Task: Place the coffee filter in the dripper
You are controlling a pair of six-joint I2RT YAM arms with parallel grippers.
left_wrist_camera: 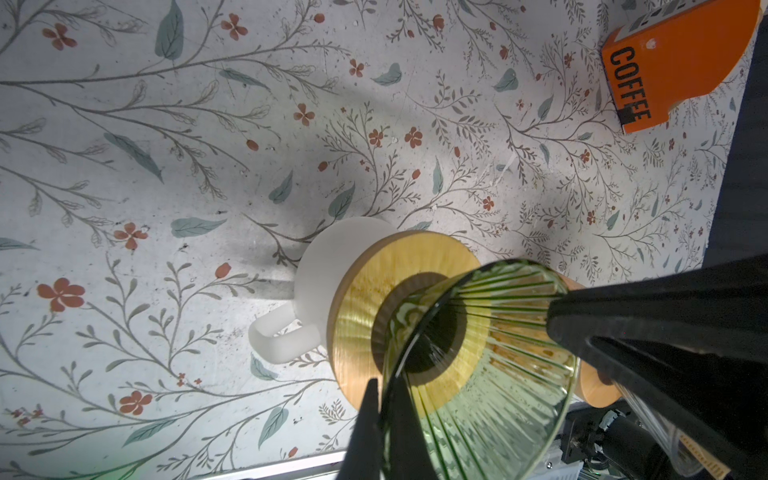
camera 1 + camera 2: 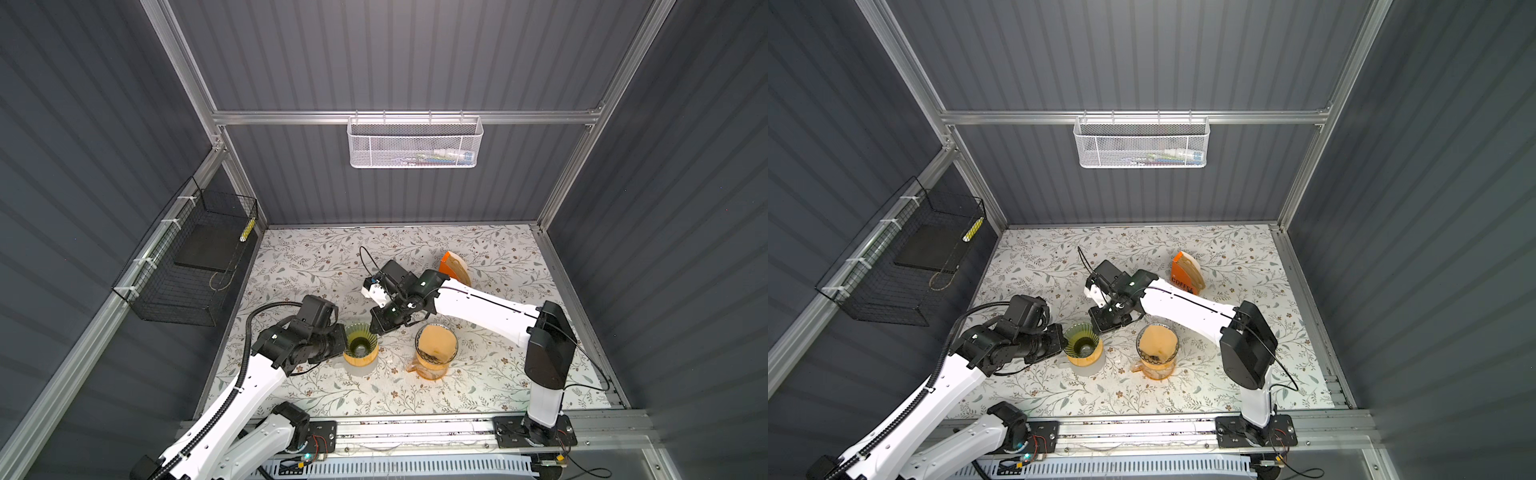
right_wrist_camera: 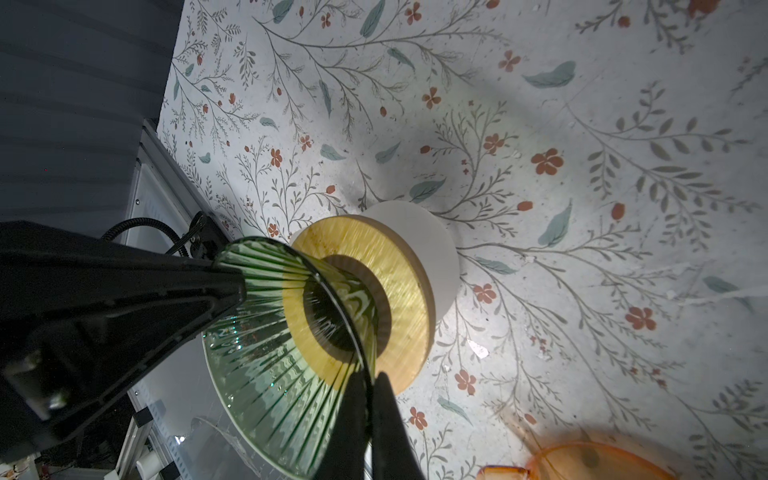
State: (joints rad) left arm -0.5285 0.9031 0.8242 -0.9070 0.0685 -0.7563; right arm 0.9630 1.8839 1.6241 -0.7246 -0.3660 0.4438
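The left tool (image 1: 385,401) and right tool (image 3: 368,399) are both clamping the rim of the green ribbed glass dripper (image 2: 360,341); uneven pulling risks toppling it off the white mug (image 1: 328,257). The brown paper filter (image 2: 434,338) is sitting in an orange glass server (image 2: 432,372) beside the right tool.

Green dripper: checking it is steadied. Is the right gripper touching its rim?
Touching. The right wrist view shows the right gripper closed on the green dripper at its rim, one finger inside the glass wall and one outside.
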